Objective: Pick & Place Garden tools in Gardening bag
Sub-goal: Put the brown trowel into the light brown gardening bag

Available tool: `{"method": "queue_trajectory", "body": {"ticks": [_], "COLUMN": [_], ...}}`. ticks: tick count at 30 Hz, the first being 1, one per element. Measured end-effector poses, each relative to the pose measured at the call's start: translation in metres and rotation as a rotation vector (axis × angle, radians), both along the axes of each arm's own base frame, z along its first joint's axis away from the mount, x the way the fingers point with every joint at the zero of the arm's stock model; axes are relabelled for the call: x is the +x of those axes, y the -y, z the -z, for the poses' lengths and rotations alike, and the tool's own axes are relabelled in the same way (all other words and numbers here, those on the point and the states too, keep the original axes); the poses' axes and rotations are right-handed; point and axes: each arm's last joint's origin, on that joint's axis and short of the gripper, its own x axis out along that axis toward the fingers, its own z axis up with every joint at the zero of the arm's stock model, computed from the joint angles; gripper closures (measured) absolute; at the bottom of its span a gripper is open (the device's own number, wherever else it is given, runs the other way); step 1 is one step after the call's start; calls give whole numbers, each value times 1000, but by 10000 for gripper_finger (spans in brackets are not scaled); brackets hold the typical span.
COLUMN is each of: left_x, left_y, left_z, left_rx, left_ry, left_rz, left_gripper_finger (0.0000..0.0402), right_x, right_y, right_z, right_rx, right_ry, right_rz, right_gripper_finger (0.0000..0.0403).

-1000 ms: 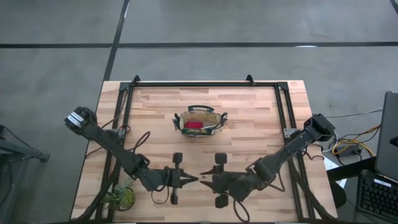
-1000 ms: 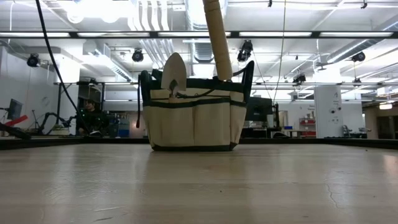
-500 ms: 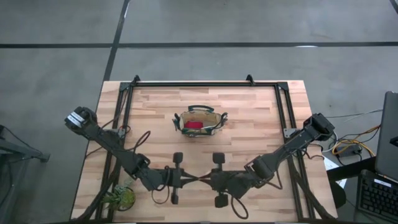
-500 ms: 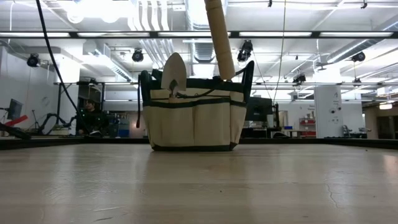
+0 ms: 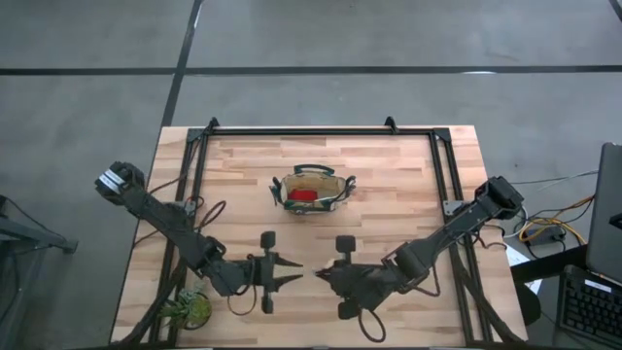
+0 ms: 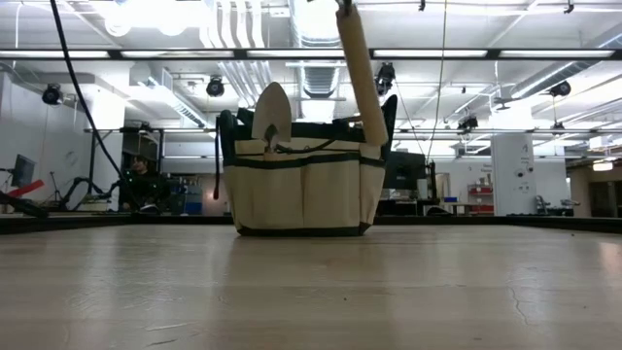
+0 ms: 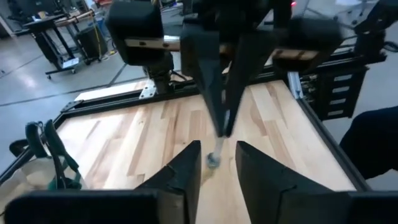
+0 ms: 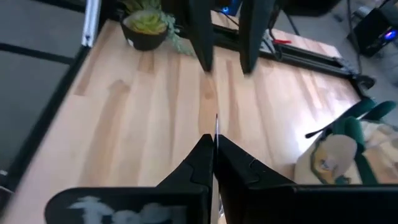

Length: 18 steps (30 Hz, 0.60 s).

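Observation:
The gardening bag (image 5: 311, 192) stands at the table's middle, toward the far edge, with a red item (image 5: 303, 194) inside. A silver trowel blade (image 6: 272, 117) sticks up from the bag (image 6: 303, 185). Near the front edge my right gripper (image 5: 322, 277) is shut on another trowel. Its pale wooden handle (image 6: 361, 73) hangs in front of the bag in the low view. My left gripper (image 5: 289, 275) faces the right one, open, a little to its left. Its fingers (image 7: 186, 171) stand on either side of the handle's lower end (image 7: 214, 159), apart from it. My right gripper pinches the trowel's thin blade (image 8: 216, 127) between its two shut fingers (image 8: 202, 158), and the blade's edge sticks out past the tips. The trowel hangs clear of the table with its handle (image 6: 361, 73) slanting downward.
A potted green plant (image 5: 190, 308) stands at the table's near left corner, beside my left arm. Bare wooden tabletop (image 5: 389, 185) lies between the grippers and the bag. A black frame rail (image 5: 301, 131) runs along the far edge.
My right gripper has shut on the trowel that my left gripper held. My left gripper has opened, let go and drawn back toward the table's left edge. The hanging handle has tipped further and its free end has dropped a little.

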Motion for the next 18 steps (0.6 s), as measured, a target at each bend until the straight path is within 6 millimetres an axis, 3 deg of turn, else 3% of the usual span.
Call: {"method": "queue_trajectory", "body": {"ticks": [11,18], "left_x": [-20,-20], "left_y": [0,0], "left_z": [-8,-7], "left_rx": [-29,-31], "left_ry": [33,30], "left_rz": [40,41], "left_gripper_finger": [285,284], "right_x": [0,-10], "right_y": [22,58], "right_z": [11,16], "right_rx": [-148,-109], "right_ry": [38,97], "right_rz": [-44,-96], "right_gripper_finger": [395,395]}}
